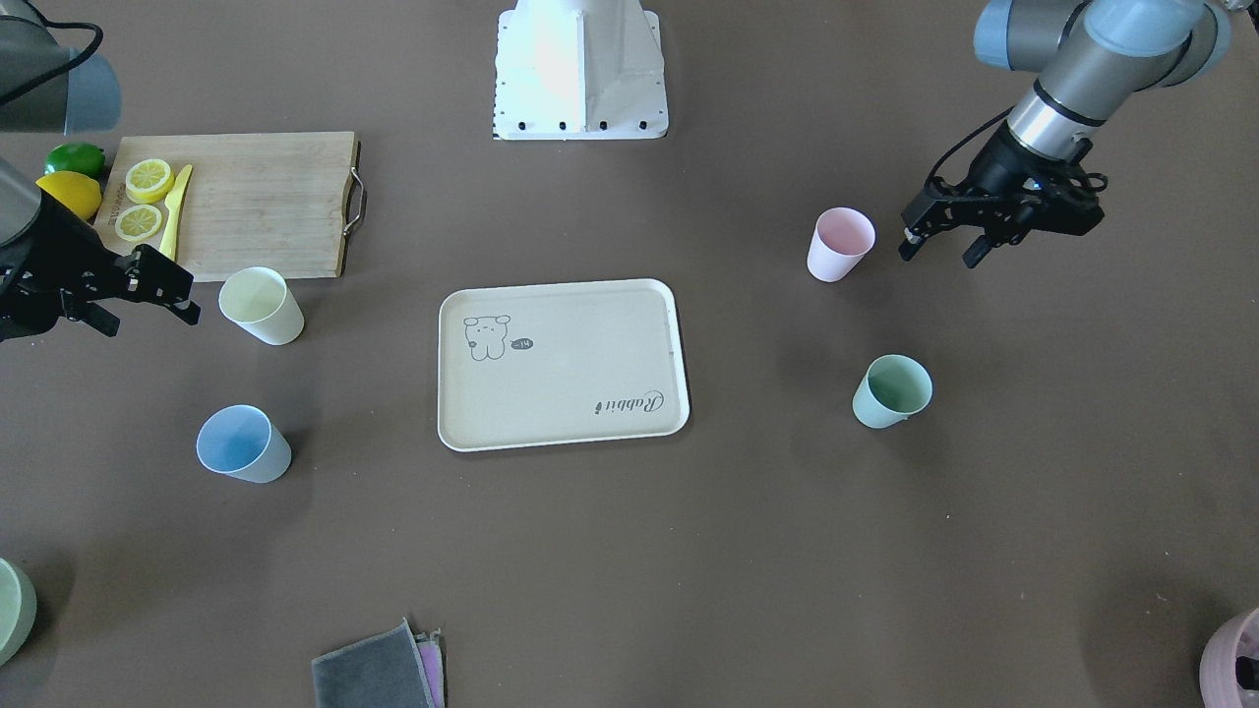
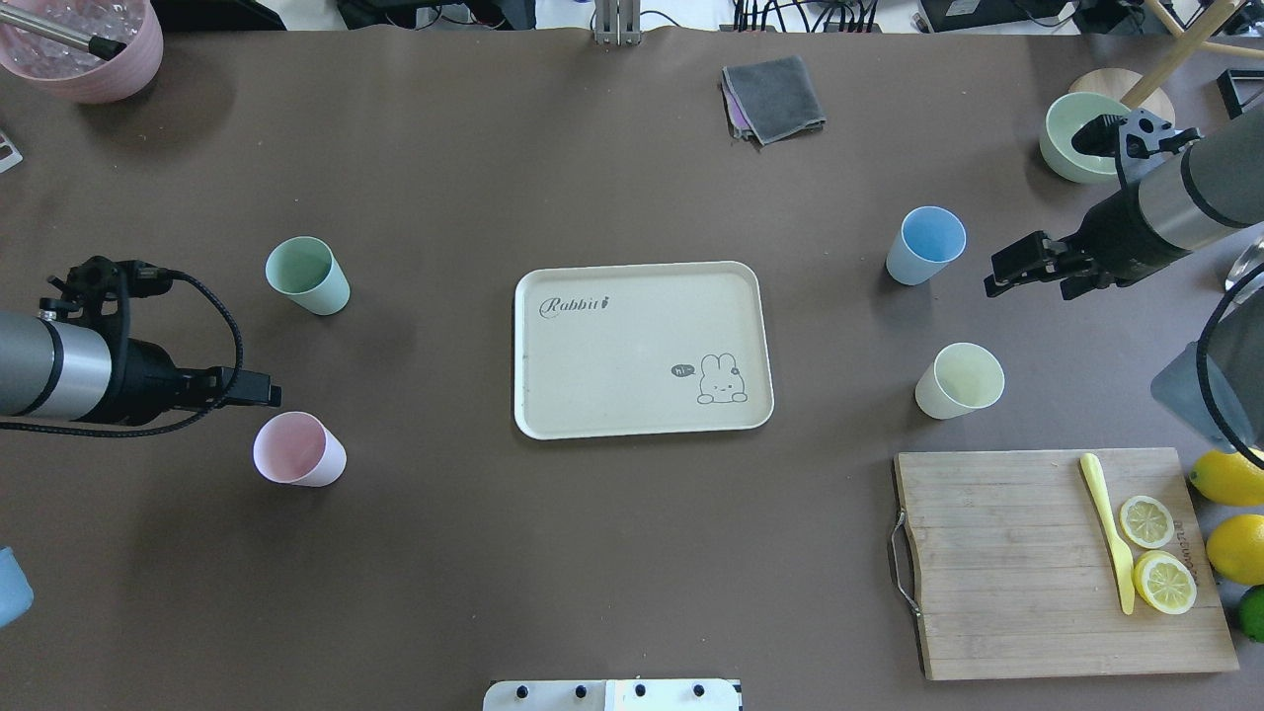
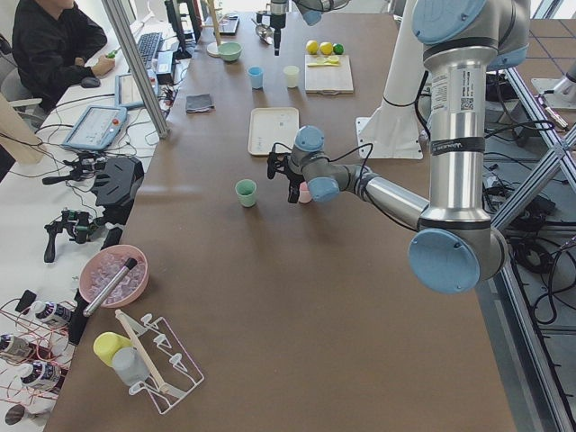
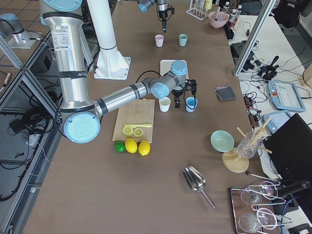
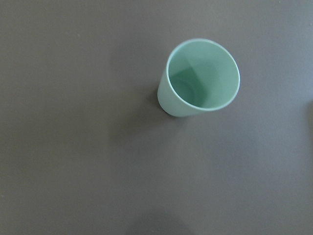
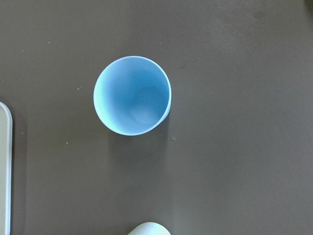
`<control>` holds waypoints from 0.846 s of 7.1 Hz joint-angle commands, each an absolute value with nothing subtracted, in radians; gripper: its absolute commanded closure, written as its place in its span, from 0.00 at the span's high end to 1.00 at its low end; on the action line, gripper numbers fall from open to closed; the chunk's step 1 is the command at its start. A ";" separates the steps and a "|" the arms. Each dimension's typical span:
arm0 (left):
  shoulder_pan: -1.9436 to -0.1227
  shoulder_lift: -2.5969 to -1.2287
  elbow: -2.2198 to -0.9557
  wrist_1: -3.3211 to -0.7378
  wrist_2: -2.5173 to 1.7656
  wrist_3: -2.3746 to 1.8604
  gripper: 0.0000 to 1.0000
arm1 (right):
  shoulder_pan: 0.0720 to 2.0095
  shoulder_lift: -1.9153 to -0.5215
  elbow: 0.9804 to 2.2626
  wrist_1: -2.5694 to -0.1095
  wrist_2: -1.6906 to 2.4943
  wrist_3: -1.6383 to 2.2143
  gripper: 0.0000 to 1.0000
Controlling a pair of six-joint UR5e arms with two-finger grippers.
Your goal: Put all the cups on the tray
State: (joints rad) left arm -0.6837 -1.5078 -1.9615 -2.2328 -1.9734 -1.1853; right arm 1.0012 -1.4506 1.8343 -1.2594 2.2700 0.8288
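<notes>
The cream tray (image 2: 642, 348) lies mid-table with nothing on it. All four cups stand upright on the table. The pink cup (image 2: 298, 449) and mint green cup (image 2: 307, 276) stand left of the tray. The blue cup (image 2: 925, 245) and yellow cup (image 2: 959, 380) stand to its right. My left gripper (image 1: 937, 258) is open and empty. It hovers between the pink and green cups, close beside the pink cup (image 1: 841, 244). My right gripper (image 1: 149, 323) is open and empty, beside the yellow cup (image 1: 262, 306). The left wrist view shows the green cup (image 5: 199, 78); the right wrist view shows the blue cup (image 6: 132, 95).
A wooden cutting board (image 2: 1007, 563) with lemon slices and a yellow knife lies at the near right, with whole lemons beside it. A grey cloth (image 2: 775, 96) lies at the far edge. A pale green bowl (image 2: 1071, 148) and a pink bowl (image 2: 84, 59) sit at the far corners.
</notes>
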 commanded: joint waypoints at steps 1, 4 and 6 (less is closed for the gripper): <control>-0.634 -1.509 -1.957 -2.233 -1.967 -1.189 0.97 | 0.977 -1.450 1.827 -1.259 2.266 0.850 1.00; -0.617 -1.517 -1.947 -2.233 -1.965 -1.187 0.76 | 0.928 -1.451 1.786 -1.261 2.212 0.850 1.00; -0.615 -1.519 -1.944 -2.233 -1.965 -1.186 0.66 | 0.923 -1.460 1.795 -1.259 2.223 0.867 1.00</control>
State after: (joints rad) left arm -0.6174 -1.5176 -1.9457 -2.2335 -1.9658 -1.1870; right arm 0.9269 -1.4539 1.7894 -1.2606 2.2171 0.8572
